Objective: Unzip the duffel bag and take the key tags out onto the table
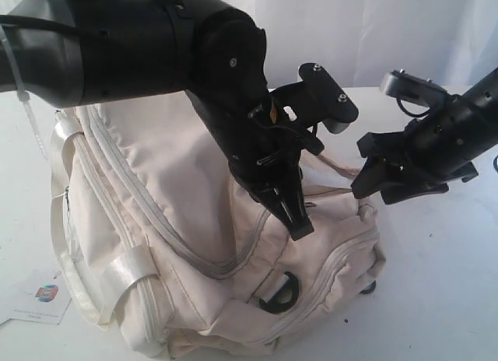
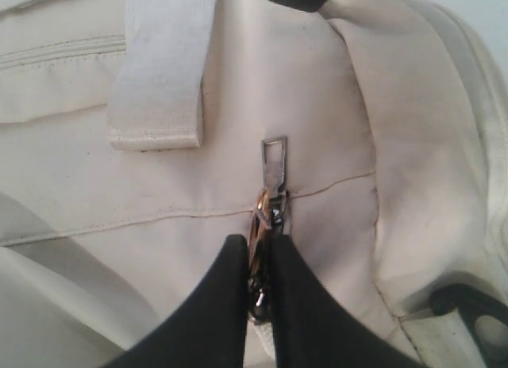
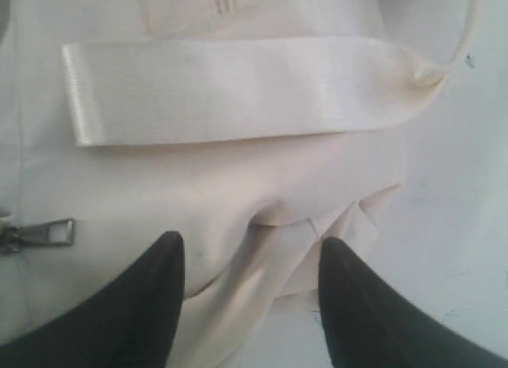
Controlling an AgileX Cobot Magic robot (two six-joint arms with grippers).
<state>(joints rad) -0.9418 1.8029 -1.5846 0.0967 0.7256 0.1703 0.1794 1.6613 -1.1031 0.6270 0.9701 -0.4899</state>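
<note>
The coming move turns on the zipper pull (image 2: 274,163). It lies straight ahead of the left pincer (image 2: 256,247), its long axis in line with the fingers and its free end pointing away from them. The left pincer is drawn narrow and nips the metal ring at the base of that pull, so the left arm is the nearer one and already has it in hand. From the pull, the pale zip line (image 1: 167,221) appears to run back along the length of the duffel bag (image 1: 156,166), away from the end where the pull sits, so I judge the draw must follow that curve, not go straight up. The bag lies closed on the counter (image 1: 436,299). The key tags are nowhere in view, and I take them to be inside, behind the closed zip. The right pincer (image 3: 250,249) stands wide at the bag's end just beyond the pull, holding nothing. A loose fold of fabric (image 3: 294,225) lies between its jaws, and a shiny strap (image 3: 238,90) lies flat past that. A metal pull shows at the edge of the right wrist view, outside the jaws, but I cannot tell if it is the same one.
</note>
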